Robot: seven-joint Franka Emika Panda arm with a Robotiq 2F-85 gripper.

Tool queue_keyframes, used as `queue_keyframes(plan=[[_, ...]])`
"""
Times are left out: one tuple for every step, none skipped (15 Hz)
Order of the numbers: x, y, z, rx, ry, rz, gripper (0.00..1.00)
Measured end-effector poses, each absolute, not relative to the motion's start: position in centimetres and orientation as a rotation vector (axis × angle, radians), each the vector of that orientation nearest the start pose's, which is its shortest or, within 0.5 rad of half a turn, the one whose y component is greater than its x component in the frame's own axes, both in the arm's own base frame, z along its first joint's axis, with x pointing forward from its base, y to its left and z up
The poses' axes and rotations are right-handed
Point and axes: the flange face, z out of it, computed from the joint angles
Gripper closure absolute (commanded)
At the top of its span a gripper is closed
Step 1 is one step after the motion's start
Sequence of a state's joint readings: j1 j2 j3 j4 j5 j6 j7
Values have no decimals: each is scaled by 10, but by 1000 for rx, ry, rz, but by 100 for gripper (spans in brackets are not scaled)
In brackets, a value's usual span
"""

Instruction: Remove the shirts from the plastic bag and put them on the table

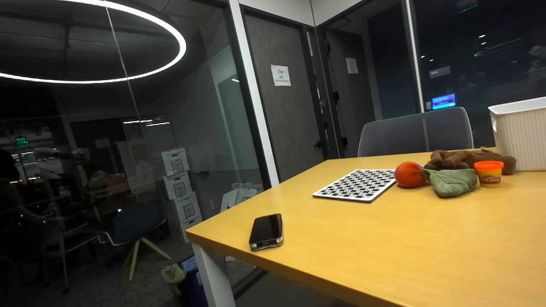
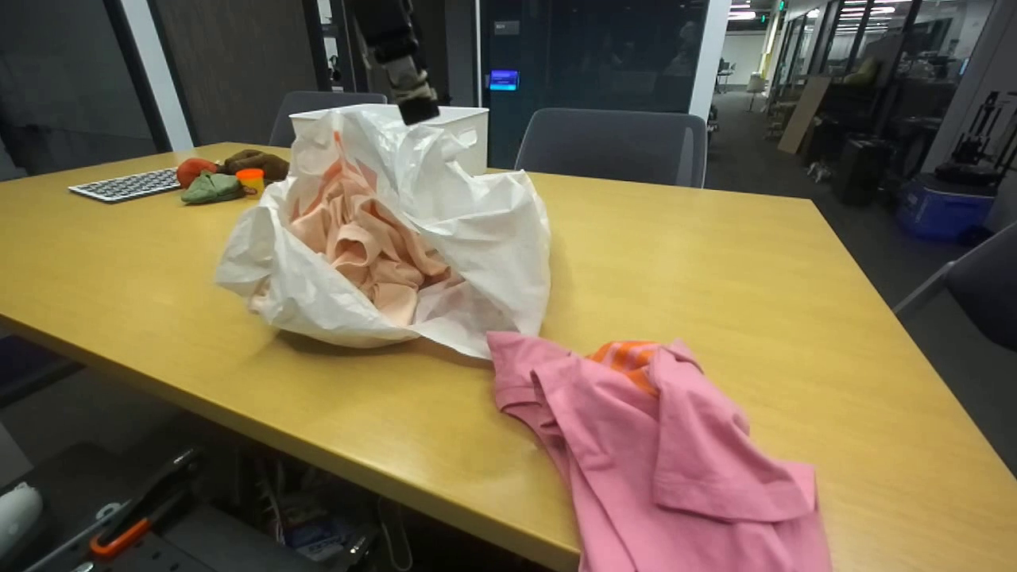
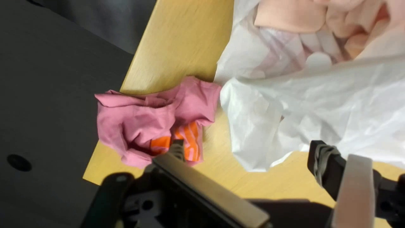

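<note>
The white plastic bag (image 2: 500, 238) lies open on the tan table (image 2: 715, 262). A peach shirt (image 2: 373, 246) is bunched inside it. A pink shirt with an orange striped patch (image 2: 604, 453) lies on the table beside the bag and reaches the table's edge. In the wrist view the pink shirt (image 3: 139, 120) is at left, the bag (image 3: 316, 101) at right, and the peach shirt (image 3: 291, 15) at top right. My gripper (image 3: 248, 148) is open and empty, above the table. A fingertip (image 2: 419, 107) shows over the bag in an exterior view.
A white bin (image 1: 522, 132) stands at the table's far side, partly behind the bag (image 2: 469, 135) in an exterior view. Nearby are a checkered board (image 1: 358, 185), a red round object (image 1: 410, 175), a green cloth item (image 1: 454, 181) and an orange-lidded tub (image 1: 489, 174). A phone (image 1: 266, 230) lies near a corner.
</note>
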State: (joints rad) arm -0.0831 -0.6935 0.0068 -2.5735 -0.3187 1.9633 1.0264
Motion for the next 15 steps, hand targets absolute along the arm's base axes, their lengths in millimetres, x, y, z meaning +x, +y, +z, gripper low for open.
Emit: queue_keyframes(plan=[[340,-39,500,-2971,1514,-339,0],[333,-33,505,-2990,1432,-318,0],[327,-27,508,-3004,1350,-297,0],[323,-23,509,-3015,1267,-275,0],[321,-19,508,-3022,1190,-251,0],[320,-15,504,-3027,1115,-220,0],[321,-12,499,-3029,1043,-187,0],[323,-8,490,-3030,970,-151,0],[327,-4,480,-3026,901,-121,0],[331,0,467,-3021,833,-86,0],[337,5,453,-3013,765,-49,0],[344,10,439,-3004,699,-16,0],[349,17,423,-2991,632,27,0],[353,25,408,-2979,566,74,0],[356,34,394,-2971,498,117,0]])
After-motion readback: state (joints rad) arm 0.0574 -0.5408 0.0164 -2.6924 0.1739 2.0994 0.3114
